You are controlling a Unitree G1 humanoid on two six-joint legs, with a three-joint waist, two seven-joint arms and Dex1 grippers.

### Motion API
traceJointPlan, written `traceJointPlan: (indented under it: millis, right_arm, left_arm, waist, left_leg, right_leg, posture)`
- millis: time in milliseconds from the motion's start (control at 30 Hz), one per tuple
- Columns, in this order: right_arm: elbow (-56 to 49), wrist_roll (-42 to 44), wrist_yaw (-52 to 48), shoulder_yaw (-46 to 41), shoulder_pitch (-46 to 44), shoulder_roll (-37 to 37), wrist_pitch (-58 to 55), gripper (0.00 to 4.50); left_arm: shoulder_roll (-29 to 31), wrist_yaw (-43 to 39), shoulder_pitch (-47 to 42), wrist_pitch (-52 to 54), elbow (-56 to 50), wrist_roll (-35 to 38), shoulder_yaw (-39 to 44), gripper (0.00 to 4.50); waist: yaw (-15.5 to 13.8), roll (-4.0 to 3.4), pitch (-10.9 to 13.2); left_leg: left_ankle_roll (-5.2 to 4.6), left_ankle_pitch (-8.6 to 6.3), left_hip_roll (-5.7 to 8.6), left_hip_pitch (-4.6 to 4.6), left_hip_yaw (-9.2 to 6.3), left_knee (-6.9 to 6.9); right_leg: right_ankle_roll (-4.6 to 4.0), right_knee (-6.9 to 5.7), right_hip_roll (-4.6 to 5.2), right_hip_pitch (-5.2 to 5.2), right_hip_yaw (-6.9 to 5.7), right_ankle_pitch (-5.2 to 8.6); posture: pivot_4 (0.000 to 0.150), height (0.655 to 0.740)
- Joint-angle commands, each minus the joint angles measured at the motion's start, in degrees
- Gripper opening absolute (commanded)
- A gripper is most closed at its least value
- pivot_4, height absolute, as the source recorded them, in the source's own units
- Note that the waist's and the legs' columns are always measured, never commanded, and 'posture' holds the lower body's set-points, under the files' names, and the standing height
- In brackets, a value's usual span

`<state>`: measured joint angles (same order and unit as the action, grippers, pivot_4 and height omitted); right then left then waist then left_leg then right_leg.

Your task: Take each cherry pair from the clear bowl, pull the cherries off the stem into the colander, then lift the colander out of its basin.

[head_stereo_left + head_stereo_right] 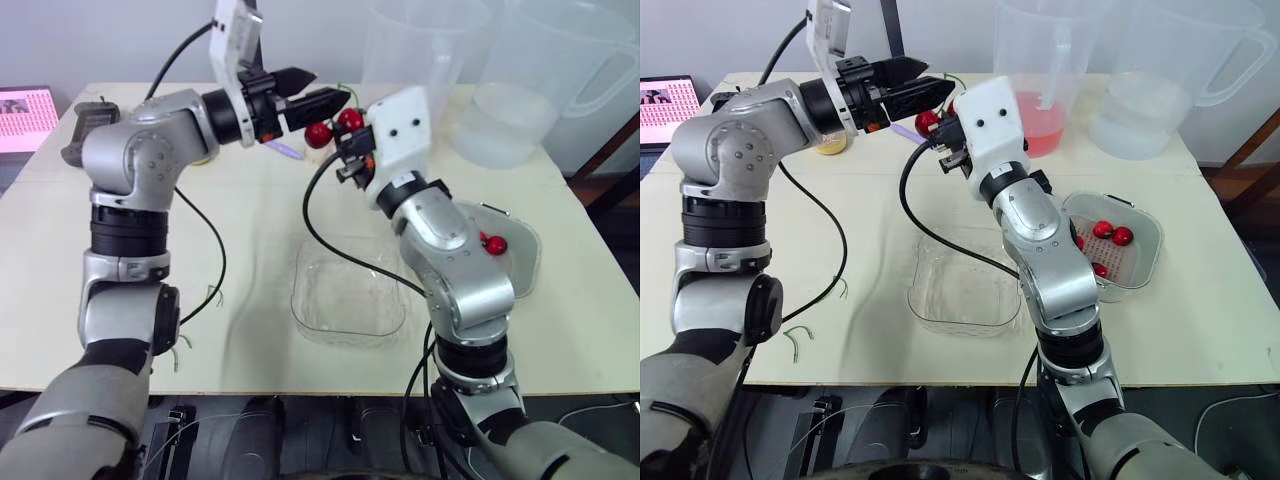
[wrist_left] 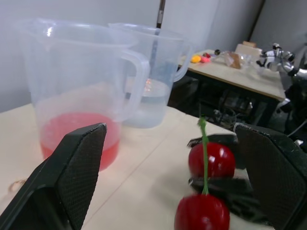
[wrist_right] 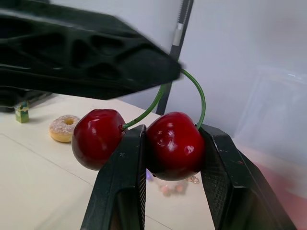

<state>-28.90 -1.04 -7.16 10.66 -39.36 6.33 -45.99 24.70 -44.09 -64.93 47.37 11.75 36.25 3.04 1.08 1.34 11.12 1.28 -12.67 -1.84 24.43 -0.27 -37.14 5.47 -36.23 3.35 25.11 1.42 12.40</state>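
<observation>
**Cherry pair held aloft between two grippers**

Right arm: the forearm rises from the near table edge and leans away. The right gripper sits above the table, in front of the jugs. Its fingers are clamped narrowly on one fruit of the cherry pair. The other cherry hangs free beside one finger, joined by the green stem.

Left arm: the elbow is bent and the forearm lies level, reaching across toward the right arm. The left gripper is spread wide, with the stem tip between its fingers. Whether a finger touches the stem cannot be told.

Other items:
- Clear bowl, on the table below the grippers, one side covered by the right forearm.
- Colander in its basin, to the right, holding loose cherries and partly hidden by the right arm.
- Pink-liquid jug and water jug, at the far edge, tops cut off.
</observation>
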Motion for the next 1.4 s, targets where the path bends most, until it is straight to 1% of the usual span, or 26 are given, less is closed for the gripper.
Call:
traceJointPlan:
  millis: [33, 100, 200, 267, 300, 333, 433, 767, 833, 867, 967, 1000, 1033, 1133, 1200, 1267, 1300, 1367, 1400]
  right_arm:
    - [-2.4, -0.5, -1.0, 1.1, -0.4, 0.6, 1.7, 1.41]
    - [-2.4, -0.5, -1.2, 1.3, -0.5, 0.7, 1.8, 1.41]
    - [-2.5, -0.6, -1.3, 1.3, -0.4, 0.8, 1.8, 1.35]
    - [-2.6, -0.6, -1.3, 1.2, -0.4, 0.7, 1.6, 1.35]
    - [-2.6, -0.6, -1.3, 1.2, -0.3, 0.7, 1.6, 1.35]
    - [-2.6, -0.6, -1.2, 1.1, -0.3, 0.6, 1.5, 1.35]
    - [-2.6, -0.6, -1.3, 1.0, -0.4, 0.6, 1.5, 1.35]
    - [-2.6, -0.3, -1.3, 0.4, -0.5, 0.4, 1.1, 1.35]
    - [-2.6, 0.7, -1.2, -0.6, -0.3, -0.3, 0.9, 2.09]
    - [-2.8, 1.1, -1.4, -1.0, -0.3, -0.4, 0.8, 2.38]
    - [-3.5, 2.7, -2.9, -2.4, 0.0, 0.2, -0.3, 3.81]
    - [-3.6, 4.7, -3.6, -4.1, 0.5, -0.3, -2.4, 4.28]
    - [-3.8, 6.9, -4.2, -6.1, 1.0, -1.2, -4.0, 4.40]
    - [-4.7, 15.1, -5.1, -14.8, 1.4, -4.8, -9.5, 4.40]
    - [-5.5, 24.8, -8.2, -24.0, 0.0, -5.1, -15.6, 4.40]
    - [-6.2, 32.8, -12.8, -29.5, -0.9, -0.9, -21.1, 4.40]
    - [-6.3, 34.8, -15.3, -30.4, -0.7, 2.8, -22.6, 4.40]
    - [-6.3, 34.9, -18.6, -28.4, 0.9, 10.4, -22.2, 4.40]
    - [-5.7, 35.8, -20.0, -28.6, 2.0, 11.1, -19.2, 4.40]
  left_arm:
    - [-0.4, -1.1, -2.8, 0.0, 0.3, 0.0, 0.3, 4.50]
    - [-1.1, -0.7, -3.8, 0.9, 1.4, 0.8, 1.3, 4.50]
    - [-1.5, -0.3, -4.4, 1.8, 2.0, 1.2, 2.1, 3.64]
    - [-1.4, -0.3, -4.1, 2.3, 1.6, 1.2, 2.0, 2.57]
    - [-1.4, -0.3, -3.8, 2.6, 1.4, 1.2, 1.9, 2.10]
    - [-1.4, -0.3, -3.5, 3.0, 1.0, 1.3, 1.9, 1.48]
    - [-1.5, -0.3, -3.1, 4.0, 0.2, 1.6, 1.9, 0.04]
    - [-1.7, 0.0, -3.1, 5.1, -0.1, 1.9, 2.8, 0.04]
    - [-1.7, 0.0, -3.0, 5.1, -0.2, 2.0, 2.9, 0.00]
    - [-1.7, -0.1, -3.0, 5.0, -0.1, 2.0, 3.0, 0.00]
    - [-1.4, -0.5, -3.2, 4.2, 0.3, 1.9, 3.3, 0.00]
    - [-1.4, -0.4, -3.3, 3.9, 0.9, 1.9, 3.8, 0.00]
    - [-1.4, -0.2, -3.5, 3.7, 1.5, 2.0, 4.4, 0.00]
    - [-0.7, -1.1, -3.9, 3.2, 2.6, 2.1, 5.4, 0.00]
    - [0.5, -2.7, -4.0, 3.0, 3.2, 2.3, 5.9, 0.00]
    - [1.7, -5.1, -3.7, 2.7, 3.2, 2.4, 5.6, 0.00]
    - [2.6, -7.1, -3.0, 2.4, 2.6, 2.2, 4.8, 0.00]
    - [4.3, -12.1, -0.8, 1.7, 0.4, 2.2, 2.7, 0.00]
    - [4.8, -14.1, 0.3, 1.6, -0.6, 2.6, 2.1, 0.00]
  waist:
    - [0.0, 0.00, 0.0]
    - [0.0, 0.00, 0.0]
    - [0.0, 0.00, 0.0]
    - [0.1, 0.00, 0.0]
    - [0.1, 0.00, 0.0]
    - [0.1, 0.00, 0.0]
    - [0.0, 0.00, 0.0]
    - [0.0, 0.00, 0.0]
    - [0.0, 0.00, 0.0]
    - [0.0, 0.00, 0.0]
    - [0.0, 0.00, 0.0]
    - [0.0, 0.00, 0.0]
    - [0.0, 0.00, 0.0]
    - [-0.1, 0.00, 0.0]
    - [-0.1, -0.01, 0.0]
    - [-0.1, -0.03, 0.0]
    - [-0.1, -0.04, 0.0]
    - [-0.2, -0.05, 0.0]
    - [-0.1, -0.04, 0.0]
  left_leg:
    - [0.00, 0.00, 0.00, 0.00, 0.00, 0.00]
    - [0.00, 0.00, 0.00, 0.00, 0.00, 0.00]
    - [0.00, 0.00, 0.00, 0.00, 0.00, 0.00]
    - [0.00, 0.00, 0.00, 0.00, 0.00, 0.00]
    - [0.00, 0.00, 0.00, 0.00, 0.00, 0.00]
    - [0.00, 0.00, 0.00, 0.00, -0.02, 0.01]
    - [0.00, 0.00, 0.00, 0.00, -0.02, 0.01]
    - [0.00, 0.00, 0.00, 0.00, -0.02, 0.01]
    - [0.00, 0.00, 0.00, 0.00, -0.02, 0.01]
    - [0.00, 0.00, 0.00, 0.00, -0.02, 0.01]
    - [0.00, 0.00, 0.00, 0.00, -0.02, 0.01]
    - [0.00, 0.00, 0.00, 0.00, -0.02, 0.01]
    - [0.00, 0.00, 0.00, 0.00, -0.02, 0.01]
    - [0.00, 0.00, 0.00, 0.00, -0.03, 0.01]
    - [0.00, 0.00, 0.00, 0.00, -0.03, 0.01]
    - [0.00, 0.00, -0.01, 0.02, -0.03, 0.01]
    - [0.00, 0.00, 0.00, 0.02, -0.03, 0.03]
    - [0.00, 0.00, 0.00, 0.02, -0.02, 0.07]
    - [0.00, 0.00, 0.01, 0.01, -0.01, 0.10]
  right_leg:
    - [0.00, 0.00, 0.00, 0.00, 0.00, 0.00]
    - [0.00, 0.00, 0.00, 0.00, 0.00, 0.00]
    - [0.00, 0.01, 0.00, 0.00, 0.00, 0.00]
    - [0.00, 0.01, 0.00, 0.00, 0.00, 0.00]
    - [0.00, 0.01, 0.00, 0.00, 0.00, 0.00]
    - [0.00, 0.00, -0.01, 0.00, 0.00, 0.00]
    - [0.00, 0.00, -0.01, 0.00, 0.00, 0.00]
    - [0.00, 0.01, -0.01, 0.00, 0.00, 0.00]
    - [0.00, 0.01, -0.01, 0.00, 0.00, 0.00]
    - [0.00, 0.01, -0.01, 0.00, 0.00, 0.00]
    - [0.00, 0.01, -0.01, 0.00, 0.00, 0.00]
    - [0.00, 0.01, -0.01, 0.00, 0.00, 0.00]
    - [0.00, 0.01, -0.01, 0.00, 0.00, 0.00]
    - [0.00, 0.01, -0.01, -0.01, -0.01, 0.00]
    - [0.00, 0.01, 0.00, -0.01, -0.01, 0.00]
    - [0.00, 0.02, 0.00, -0.01, -0.02, -0.01]
    - [0.00, 0.06, 0.01, -0.02, -0.01, -0.01]
    - [-0.01, 0.10, 0.03, -0.03, -0.04, 0.00]
    - [-0.02, 0.12, 0.04, -0.03, -0.04, 0.01]
  posture:
    - [0.150, 0.7321]
    - [0.150, 0.7321]
    - [0.150, 0.7321]
    - [0.150, 0.7321]
    - [0.150, 0.7321]
    - [0.150, 0.7321]
    - [0.150, 0.7321]
    - [0.150, 0.7321]
    - [0.150, 0.7321]
    - [0.150, 0.7321]
    - [0.150, 0.7321]
    - [0.150, 0.7321]
    - [0.150, 0.7321]
    - [0.150, 0.7321]
    - [0.150, 0.7321]
    - [0.150, 0.7321]
    - [0.150, 0.7321]
    - [0.150, 0.7321]
    - [0.150, 0.7321]
